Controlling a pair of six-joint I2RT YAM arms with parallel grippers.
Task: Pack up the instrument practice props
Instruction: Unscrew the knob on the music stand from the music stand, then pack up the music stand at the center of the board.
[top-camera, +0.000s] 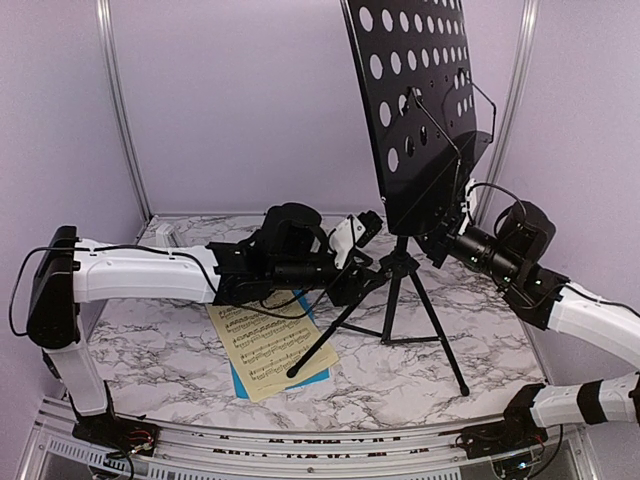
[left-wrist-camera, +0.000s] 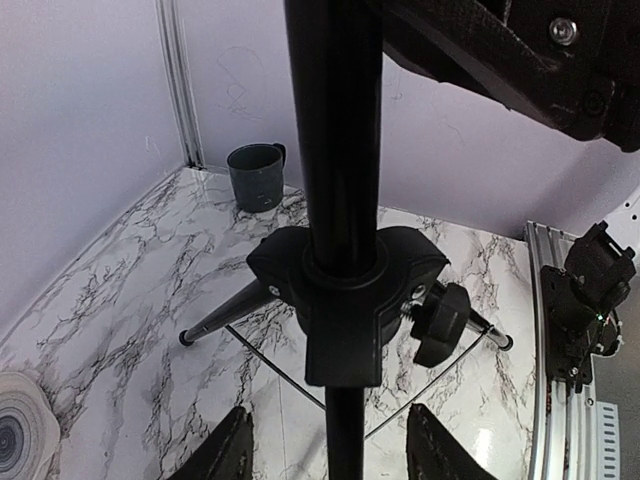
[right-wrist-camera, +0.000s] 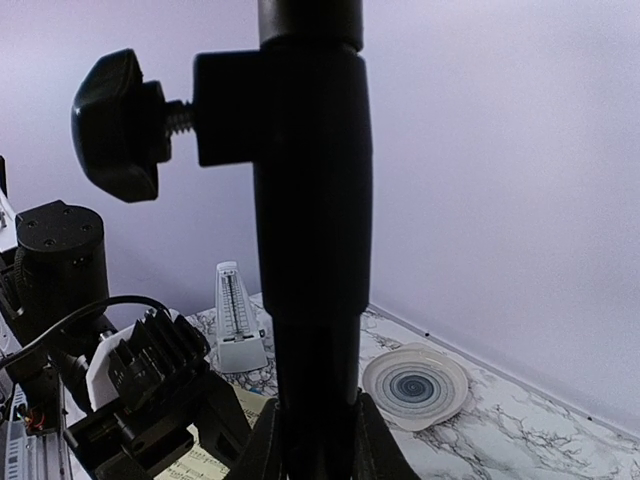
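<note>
Lying flat on the table (top-camera: 180, 350) at the left are the pages (top-camera: 265, 345). The left gripper (left-wrist-camera: 330, 450), nearer the tripod hub (left-wrist-camera: 345, 290), has its jaws open and holds nothing; the upright pole (left-wrist-camera: 340, 120) of the stand (top-camera: 420, 120) lines up with the gap, straight ahead. The right gripper (right-wrist-camera: 318, 440) is closed on that pole higher up, below the knob (right-wrist-camera: 115, 125). The metronome (right-wrist-camera: 237, 320) stands behind.

Black music stand (top-camera: 420, 110) upright, pole between left gripper's (left-wrist-camera: 330, 445) parted fingers; yellow-over-blue pages (top-camera: 270, 345) flat beneath it; white metronome (right-wrist-camera: 236, 320) upright, well apart.
</note>
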